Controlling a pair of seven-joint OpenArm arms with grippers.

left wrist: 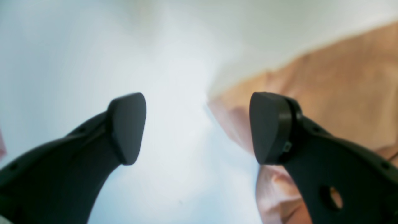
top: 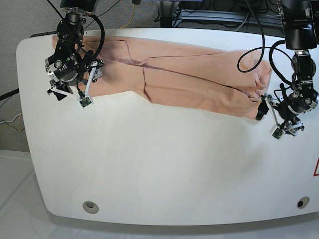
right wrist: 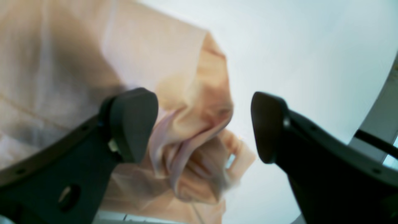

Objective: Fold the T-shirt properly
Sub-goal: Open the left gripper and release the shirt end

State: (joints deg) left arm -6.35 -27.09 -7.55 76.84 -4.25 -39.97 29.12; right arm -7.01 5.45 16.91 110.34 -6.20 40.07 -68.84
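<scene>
Stretching across the far half of the white worktop (top: pixel 159 169), the T-shirt (top: pixel 189 74) lies as a long, peach band folded lengthwise, its two ends reaching toward my two hands. My left hand (left wrist: pixel 199 127) hangs released, fingers (left wrist: pixel 127 127) spread wide, with mostly bare worktop and the tip of the T-shirt's corner between them. The T-shirt's end lies at my inner finger: one pad (left wrist: pixel 270 124) overlaps the cloth's edge in the left wrist view, but nothing is held between the pads. In the base view this hand (top: pixel 269 114) is just beside the bunched end of the T-shirt.

My right hand (right wrist: pixel 205 124) is also released, fingers apart. A crumpled lump of the T-shirt (right wrist: pixel 192 124), with pale folds twisted together, shows in the gap between the pads, nearer the inner finger (right wrist: pixel 130 121); the other pad stands over bare worktop. I cannot tell whether the cloth touches either pad. In the base view this hand (top: pixel 70 92) hangs over the T-shirt's opposite end, at the worktop's far corner.

Both wrist views are soft and blurred, so seams and wrinkles smear together. The arm and its cables hide much of the T-shirt's end beneath my right hand in the base view, and I cannot make out the sleeves or collar.
</scene>
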